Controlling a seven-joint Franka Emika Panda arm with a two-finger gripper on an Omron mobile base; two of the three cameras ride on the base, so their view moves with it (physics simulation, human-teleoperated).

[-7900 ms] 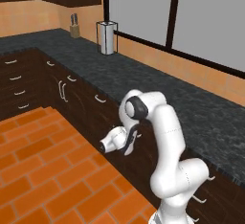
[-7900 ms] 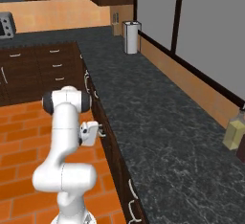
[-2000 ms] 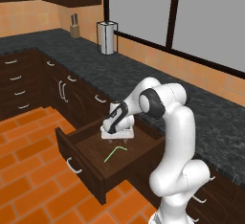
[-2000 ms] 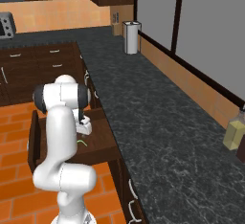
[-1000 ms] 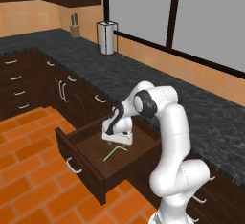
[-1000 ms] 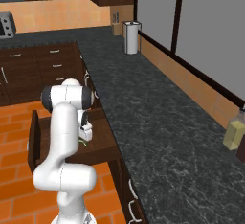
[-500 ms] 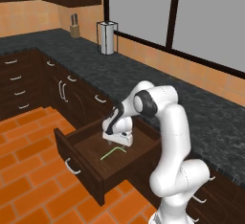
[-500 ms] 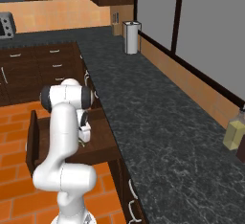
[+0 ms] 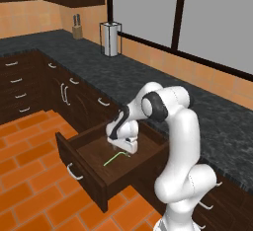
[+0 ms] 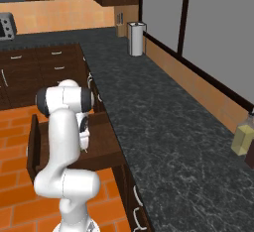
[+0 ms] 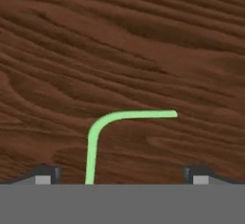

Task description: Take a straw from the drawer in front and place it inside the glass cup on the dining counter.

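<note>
Gripper (image 11: 122, 173) spread wide, apparently just above straw (image 11: 95, 137) in drawer (image 9: 74, 148).

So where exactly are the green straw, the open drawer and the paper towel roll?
thin light-green bent straw (image 11: 98, 129), hand view, on its bend
dark-brown wooden drawer (image 9: 79, 167), left base view, front panel
white paper towel roll (image 9: 110, 40), left base view, its side
</note>
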